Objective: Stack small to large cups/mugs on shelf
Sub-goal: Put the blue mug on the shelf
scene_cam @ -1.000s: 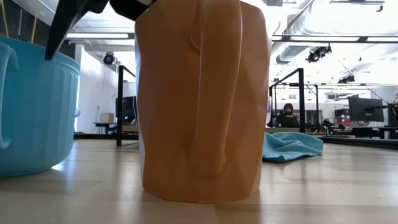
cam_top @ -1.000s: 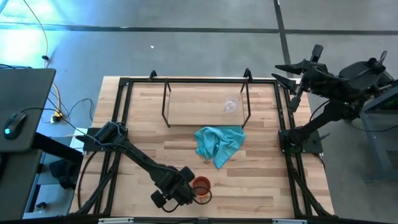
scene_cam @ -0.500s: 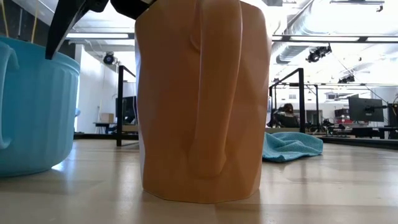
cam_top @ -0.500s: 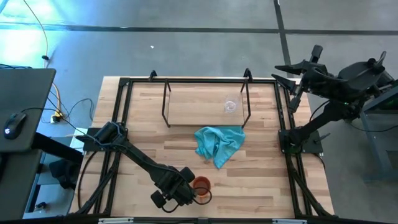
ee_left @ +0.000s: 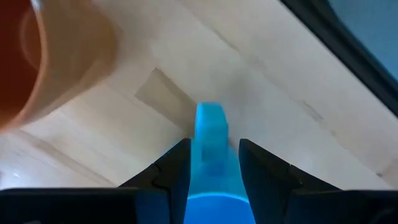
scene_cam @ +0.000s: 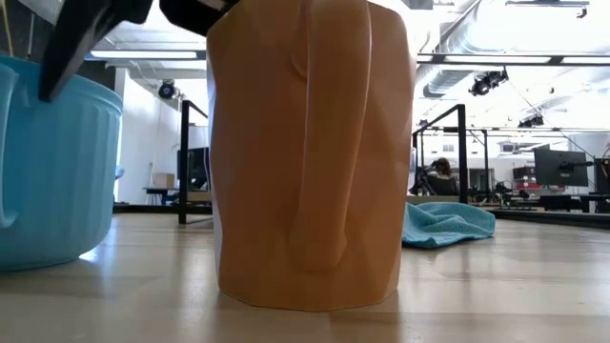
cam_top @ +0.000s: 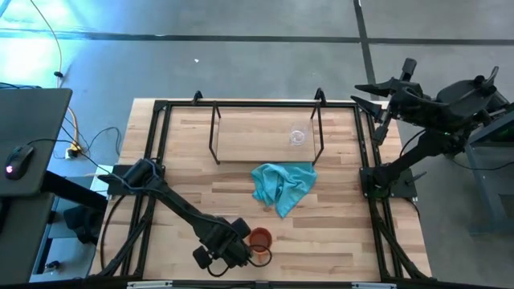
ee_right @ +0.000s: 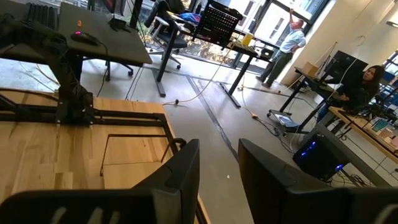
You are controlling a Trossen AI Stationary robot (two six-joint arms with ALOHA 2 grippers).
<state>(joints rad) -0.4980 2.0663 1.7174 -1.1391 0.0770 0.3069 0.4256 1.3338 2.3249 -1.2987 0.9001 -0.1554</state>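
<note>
The orange-brown mug [cam_top: 259,238] stands upright near the table's near edge and fills the low view [scene_cam: 310,152]. The blue mug [scene_cam: 48,162] stands just left of it; in the high view my left gripper [cam_top: 227,250] hides it. That gripper is open and hangs over the blue mug, its fingers on either side of the mug's handle [ee_left: 211,134]. The small clear glass cup [cam_top: 298,137] stands on the shelf [cam_top: 241,144], toward its right end. My right gripper [cam_top: 361,94] is open and waits off the table's far right corner. My left gripper has the blue mug's handle [ee_left: 210,143] between its two fingers [ee_left: 177,171], coming from above. Whether the fingers touch the handle, I cannot tell. The mug stands on the table on its base.
A crumpled teal cloth [cam_top: 283,186] lies mid-table between the shelf and the mugs. A black frame [cam_top: 161,108] runs around the table's edges. Bare wood lies left of the shelf and right of the orange mug. A seated person [scene_cam: 440,176] shows in the room behind.
My left gripper has shifted a little toward the table's left, over the blue mug; its dark finger in the low view has moved leftward. Both mugs have stayed where they were.
</note>
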